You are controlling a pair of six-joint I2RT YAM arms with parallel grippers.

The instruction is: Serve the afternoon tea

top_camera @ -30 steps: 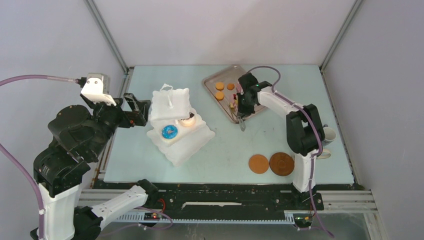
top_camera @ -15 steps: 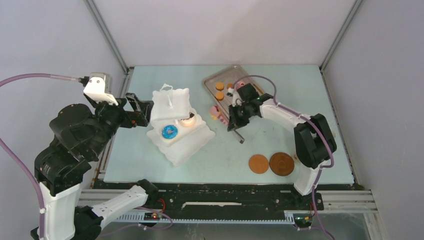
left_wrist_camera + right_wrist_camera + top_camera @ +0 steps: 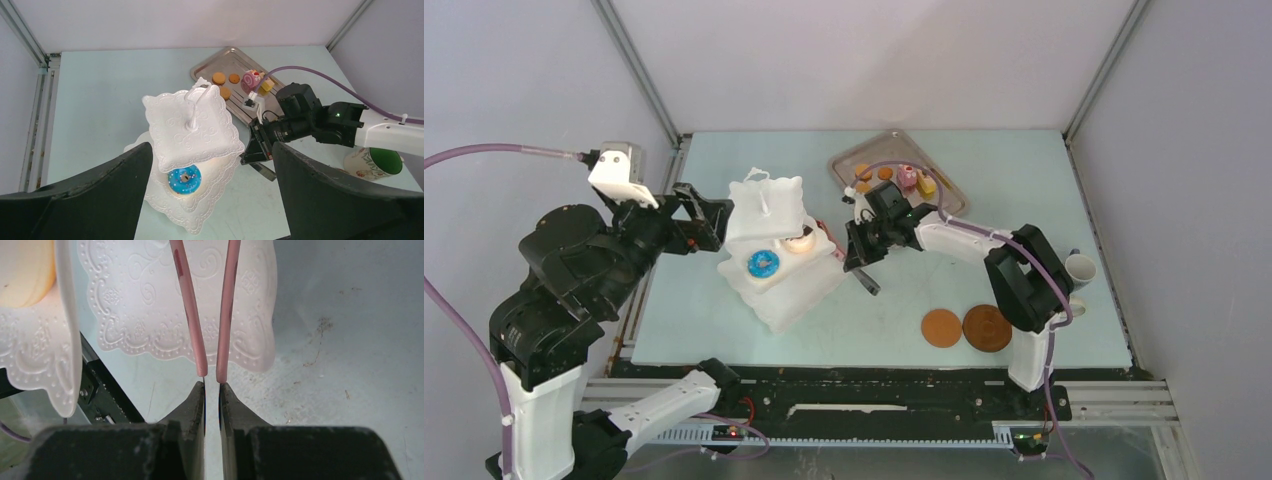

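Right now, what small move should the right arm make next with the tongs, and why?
Probably ease the pink tongs slightly lower over the stand, then relax the squeeze. The right gripper is shut on them and their arms reach across a bare part of a scalloped tier; the tips are out of view, so whether they carry anything is unclear.

Pretty clearly was a robotics lab test cell; plain grey walls (image 3: 864, 60) framed by aluminium posts (image 3: 639, 68); pale blue-green desk (image 3: 724, 320) with the left arm (image 3: 574, 270) and right arm (image 3: 1014, 268) bolted along its near edge; purple cable (image 3: 494, 152) trailing off.
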